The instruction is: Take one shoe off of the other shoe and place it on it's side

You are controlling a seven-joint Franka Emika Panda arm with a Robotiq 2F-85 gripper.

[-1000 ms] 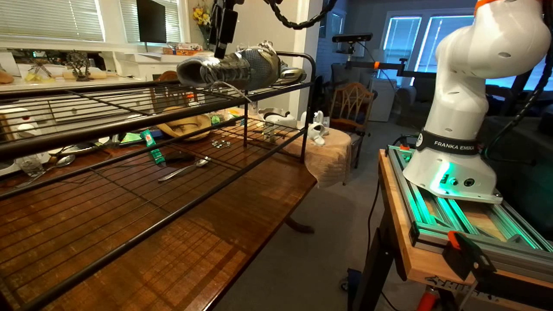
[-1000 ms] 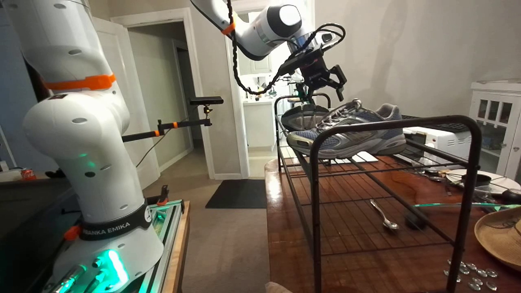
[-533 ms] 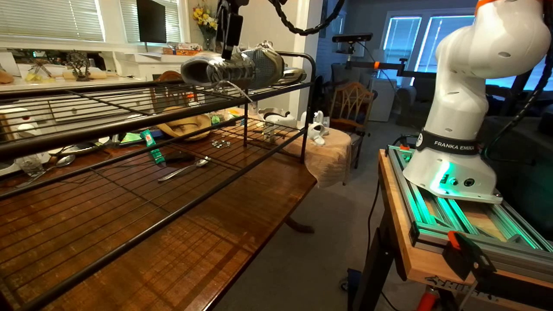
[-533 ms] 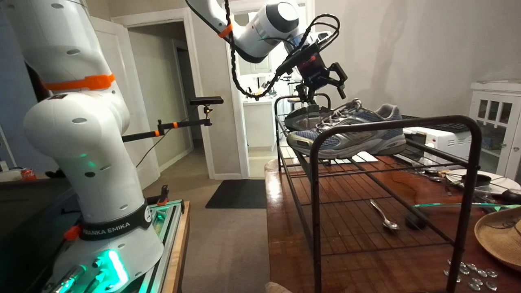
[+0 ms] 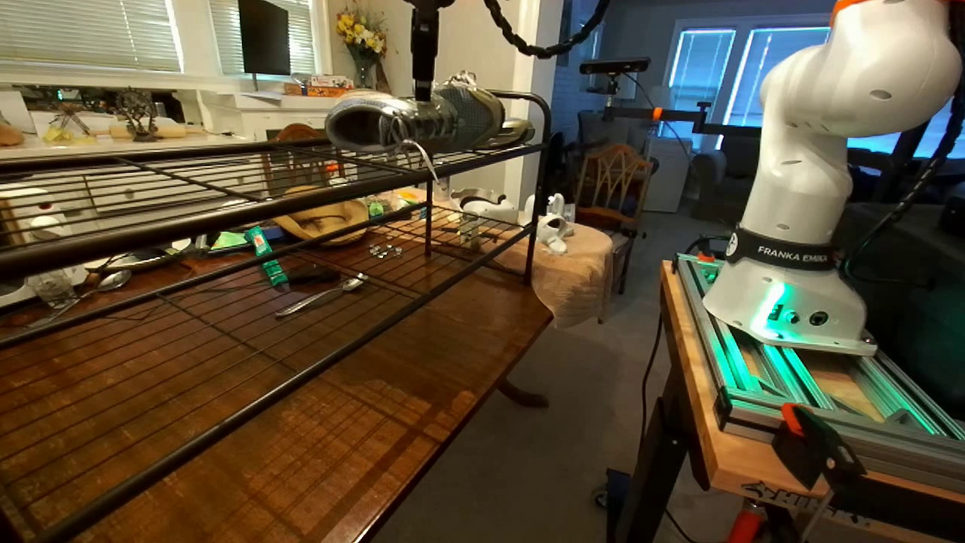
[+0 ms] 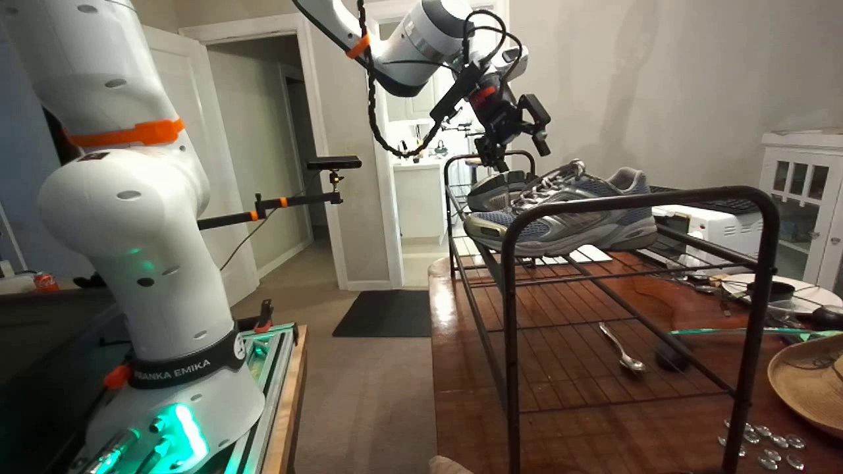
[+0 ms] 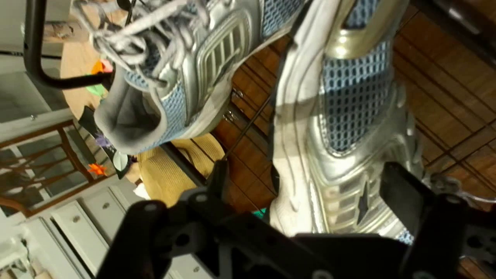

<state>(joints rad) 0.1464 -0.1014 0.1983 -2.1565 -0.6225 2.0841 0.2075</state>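
Note:
Two grey-blue running shoes sit on the top shelf of a dark wire rack. One shoe lies on its side, its sole towards the other; it shows in both exterior views (image 5: 441,124) (image 6: 494,192) and in the wrist view (image 7: 348,128). The other shoe stands upright beside it (image 6: 579,210) (image 7: 209,54), mostly hidden behind it in an exterior view (image 5: 519,130). My gripper (image 7: 310,178) is open above the side-lying shoe (image 6: 520,157), with nothing held. One finger (image 5: 424,87) reaches down to that shoe's upper side and appears to touch it.
The rack (image 6: 632,197) stands on a wooden table, its raised end bars beside the shoes. Below are a spoon (image 6: 621,349), a straw hat (image 6: 810,382) and glass beads (image 6: 767,441). A white toaster oven (image 6: 718,230) stands behind the rack.
My gripper has turned and shifted, rightwards in one exterior view and hardly at all in another. The side-lying shoe has slid and turned slightly with it. The upright shoe has stayed put.

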